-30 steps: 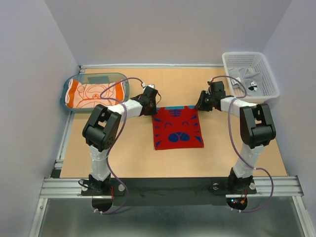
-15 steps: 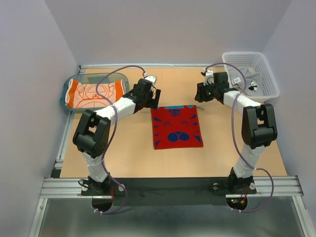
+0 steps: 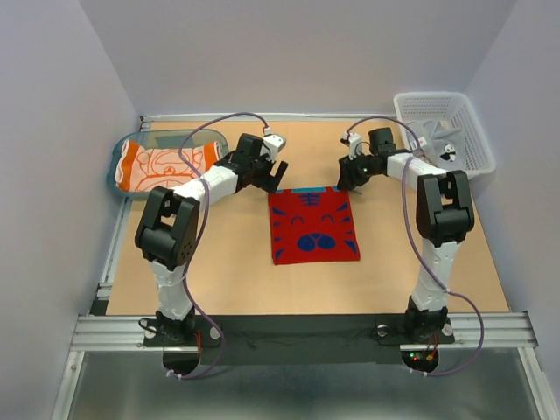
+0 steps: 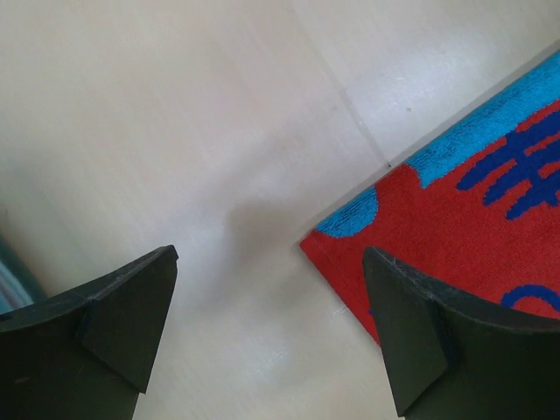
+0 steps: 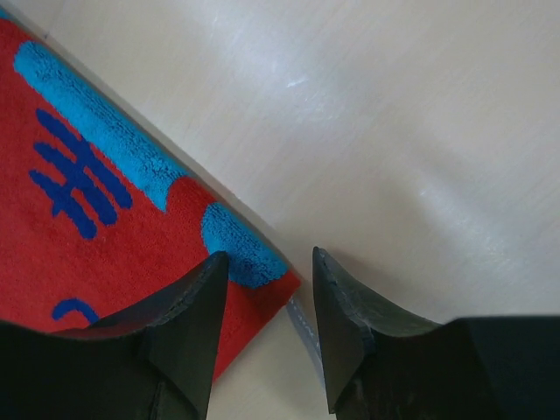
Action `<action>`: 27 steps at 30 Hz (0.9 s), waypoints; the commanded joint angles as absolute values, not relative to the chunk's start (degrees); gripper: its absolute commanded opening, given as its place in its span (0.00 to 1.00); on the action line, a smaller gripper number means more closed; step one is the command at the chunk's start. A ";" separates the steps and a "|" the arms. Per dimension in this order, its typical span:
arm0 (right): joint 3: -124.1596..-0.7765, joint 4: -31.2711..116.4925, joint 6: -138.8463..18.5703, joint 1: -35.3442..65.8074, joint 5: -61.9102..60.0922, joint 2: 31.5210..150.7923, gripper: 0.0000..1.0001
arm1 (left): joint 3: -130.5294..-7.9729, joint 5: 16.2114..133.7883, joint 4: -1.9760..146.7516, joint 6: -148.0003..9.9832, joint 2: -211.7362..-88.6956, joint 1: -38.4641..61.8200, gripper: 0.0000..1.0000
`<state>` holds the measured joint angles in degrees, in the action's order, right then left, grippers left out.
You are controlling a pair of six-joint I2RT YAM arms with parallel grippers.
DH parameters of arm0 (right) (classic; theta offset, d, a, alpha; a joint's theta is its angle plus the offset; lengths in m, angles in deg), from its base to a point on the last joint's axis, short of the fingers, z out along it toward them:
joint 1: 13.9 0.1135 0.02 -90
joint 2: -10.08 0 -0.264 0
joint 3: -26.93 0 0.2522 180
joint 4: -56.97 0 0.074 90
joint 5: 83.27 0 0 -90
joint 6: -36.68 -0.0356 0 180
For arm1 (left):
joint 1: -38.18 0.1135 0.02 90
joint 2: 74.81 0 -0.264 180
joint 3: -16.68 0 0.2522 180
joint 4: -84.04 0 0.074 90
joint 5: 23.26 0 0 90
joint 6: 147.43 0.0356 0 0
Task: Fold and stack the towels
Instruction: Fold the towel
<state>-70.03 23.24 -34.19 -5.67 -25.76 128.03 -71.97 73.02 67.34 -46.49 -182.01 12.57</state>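
Red towel point(image 3: 313, 225) w/ blue cat-face marks & a teal strip along its 12 o'clock edge lies flat and squared in the middle of the table point(image 3: 219, 262). L gripper point(image 3: 269, 173) sits by the towel's 11 o'clock corner, jaws spread wide, nothing between; R gripper point(image 3: 350, 178) at the 1 o'clock corner, jaws approx half apart, pinching nothing, one finger over the corner tip, contact unclear. At 10 o'clock the teal tray point(image 3: 115, 171) holds a white towel point(image 3: 162, 164) w/ orange lines and ends; at 2 o'clock the white mesh basket point(image 3: 477, 164) holds a crumpled grey panda towel point(image 3: 435, 140).
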 commanded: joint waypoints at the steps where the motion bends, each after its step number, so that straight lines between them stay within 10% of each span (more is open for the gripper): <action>1: -72.88 20.88 -30.91 -5.55 -27.64 128.28 0.48 | -76.35 80.00 66.95 -41.08 -183.96 12.78 0.98; 12: -74.37 17.90 -28.98 -5.55 -25.96 130.84 0.31 | -81.54 84.75 62.90 -39.06 -190.91 13.13 0.90; 18: -75.07 15.97 -27.92 -5.55 -25.44 131.98 0.04 | -82.34 85.80 61.58 -39.06 -192.75 14.09 0.85; 27: -75.43 15.79 -28.01 -5.55 -26.93 131.89 0.00 | -85.67 89.85 58.86 -39.94 -196.27 14.97 0.74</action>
